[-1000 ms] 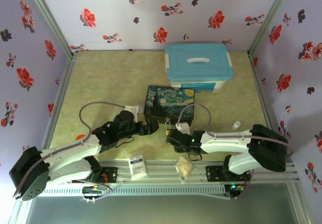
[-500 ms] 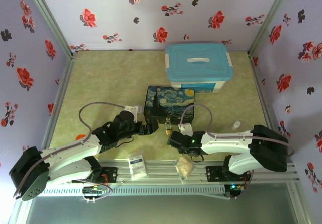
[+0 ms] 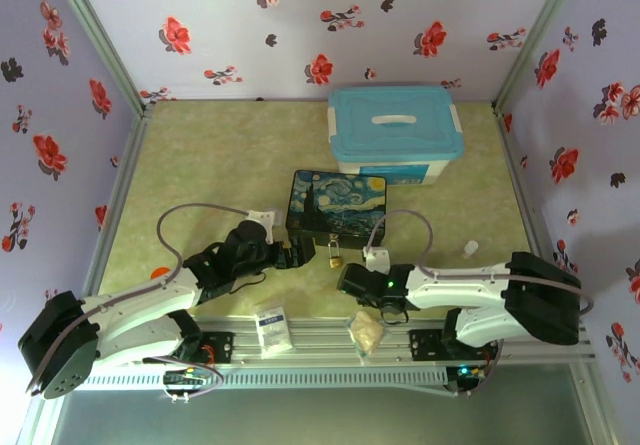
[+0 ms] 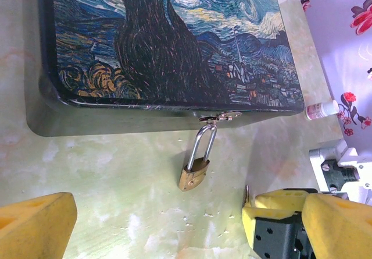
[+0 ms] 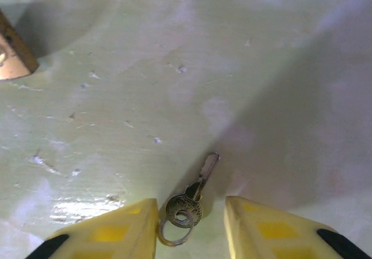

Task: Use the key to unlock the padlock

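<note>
**Right arm pulled back, key between its parted fingers**

Moved since a second ago: the right arm has slid a little toward the near rail and to its right; the left arm has held its place.

- Nearest: right gripper, fingers apart. The key lies flat on the table in the gap, gripped by neither finger. Ring end toward the wrist, blade pointing away and slightly right, so its long axis runs nearly along the reach.
- Next out: padlock, ahead and left of that gripper, off the blade's line. Brass body toward the arms, shackle running back.
- Left gripper, fingers wide apart, just beside the padlock on its left.
- Farthest: shackle threaded through the hasp of the painted box.

Judgement: the right arm is better placed for the key.
</note>
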Controlling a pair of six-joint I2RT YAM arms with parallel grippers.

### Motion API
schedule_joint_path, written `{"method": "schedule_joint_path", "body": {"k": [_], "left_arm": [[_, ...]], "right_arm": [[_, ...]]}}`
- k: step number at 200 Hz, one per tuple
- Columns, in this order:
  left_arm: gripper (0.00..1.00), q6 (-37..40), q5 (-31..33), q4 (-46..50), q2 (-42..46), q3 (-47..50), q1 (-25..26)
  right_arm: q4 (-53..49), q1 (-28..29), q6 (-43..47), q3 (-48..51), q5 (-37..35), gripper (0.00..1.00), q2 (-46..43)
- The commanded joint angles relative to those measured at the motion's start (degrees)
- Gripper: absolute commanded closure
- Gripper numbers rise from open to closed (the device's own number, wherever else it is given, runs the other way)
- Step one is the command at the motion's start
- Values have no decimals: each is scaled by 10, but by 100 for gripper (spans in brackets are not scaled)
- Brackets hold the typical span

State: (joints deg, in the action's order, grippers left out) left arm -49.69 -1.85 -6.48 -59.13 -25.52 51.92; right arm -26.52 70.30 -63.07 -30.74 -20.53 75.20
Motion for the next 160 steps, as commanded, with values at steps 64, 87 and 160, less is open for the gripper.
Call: {"method": "schedule_joint_path", "body": {"k": [64, 87, 160], "left_arm": [[0, -11, 15, -22, -10, 5, 4], [0, -12, 15, -24, -13, 5, 3], [0, -8, 18, -43, -27, 2, 3]], "right_arm": [[8, 4, -33, 23, -19, 72, 8], [16, 4, -39, 30, -16, 76, 11], [55, -23, -7, 101, 10, 100, -73]]}}
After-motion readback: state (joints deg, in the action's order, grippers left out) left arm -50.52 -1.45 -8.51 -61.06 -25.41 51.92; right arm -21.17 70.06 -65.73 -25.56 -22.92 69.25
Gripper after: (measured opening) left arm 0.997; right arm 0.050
